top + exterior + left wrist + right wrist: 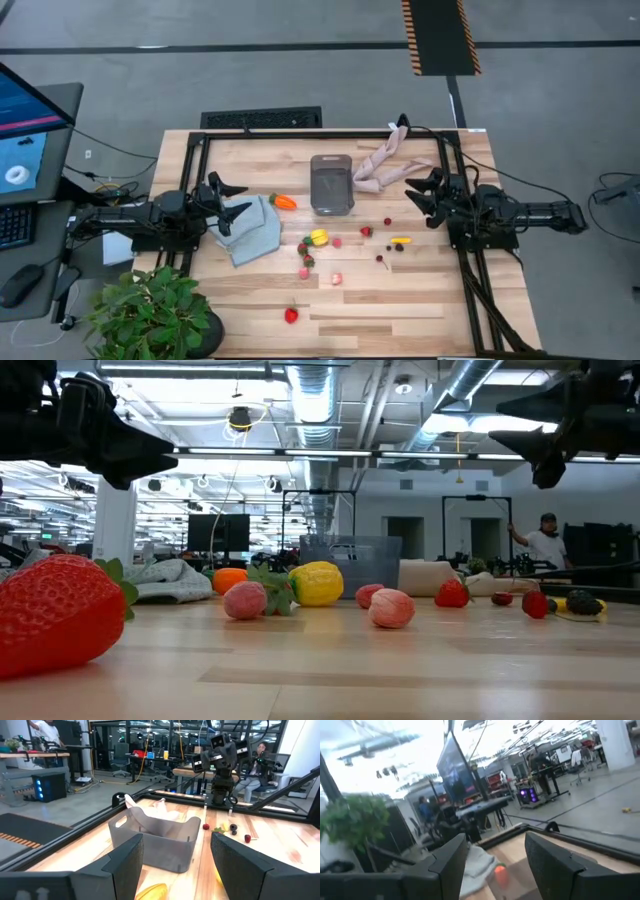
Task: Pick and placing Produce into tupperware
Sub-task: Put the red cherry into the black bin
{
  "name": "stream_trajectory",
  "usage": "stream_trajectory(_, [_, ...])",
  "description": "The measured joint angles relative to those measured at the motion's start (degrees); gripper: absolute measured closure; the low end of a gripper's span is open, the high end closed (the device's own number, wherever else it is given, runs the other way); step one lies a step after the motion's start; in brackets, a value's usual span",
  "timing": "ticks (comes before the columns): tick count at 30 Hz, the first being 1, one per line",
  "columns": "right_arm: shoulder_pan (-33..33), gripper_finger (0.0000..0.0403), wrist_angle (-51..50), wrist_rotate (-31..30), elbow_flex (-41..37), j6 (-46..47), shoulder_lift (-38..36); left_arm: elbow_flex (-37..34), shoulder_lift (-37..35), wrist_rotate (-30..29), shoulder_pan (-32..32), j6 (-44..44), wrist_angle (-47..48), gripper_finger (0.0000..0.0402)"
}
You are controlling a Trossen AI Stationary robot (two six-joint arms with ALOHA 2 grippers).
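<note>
- Here, the tupperware (331,184) sits at the table's (420,300) far middle, the produce (318,238) scattered in front of it.
- Left gripper (236,203) hovers over the grey cloth (255,232), fingers apart, empty.
- Right gripper (415,193) hovers beside the berries, fingers apart, empty.

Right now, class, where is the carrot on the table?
In the high view the carrot lies left of the tupperware, beside the folded cloth.

Pale smooth wooden table (400,300), translucent grey plastic tupperware (331,184), soft grey-blue cloth (255,232).
</note>
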State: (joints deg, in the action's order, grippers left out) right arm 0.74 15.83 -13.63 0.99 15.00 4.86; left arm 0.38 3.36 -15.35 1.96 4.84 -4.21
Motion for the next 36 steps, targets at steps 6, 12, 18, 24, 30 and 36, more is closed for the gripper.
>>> stream_trajectory(6, [-1.01,0.0177,-1.2,-1.49,0.45,-7.46,0.71,0.0,0.0,-0.12,0.02,0.42,-0.41,0.018])
stream_trajectory(12, [-2.62,0.0177,-9.12,-2.34,6.46,-7.97,5.97,0.02,0.0,-0.33,0.0,1.32,-0.22,0.018])
stream_trajectory(18, [-6.27,0.0177,-22.89,-11.6,16.21,-5.2,16.44,0.01,0.0,-0.39,0.0,1.41,-0.28,0.018])
stream_trajectory(24, [-8.63,0.0177,-42.56,-15.48,28.68,9.7,26.71,0.0,0.0,-0.48,0.0,1.4,-1.26,0.018])
stream_trajectory(30, [-10.27,0.0177,-55.16,-13.27,33.27,25.2,34.9,0.0,0.0,-0.48,0.02,3.14,-3.04,0.018])
stream_trajectory(36, [-12.01,0.0177,-57.34,-11.9,33.53,36.55,40.55,0.01,0.0,-0.07,0.01,4.13,-2.85,0.018])
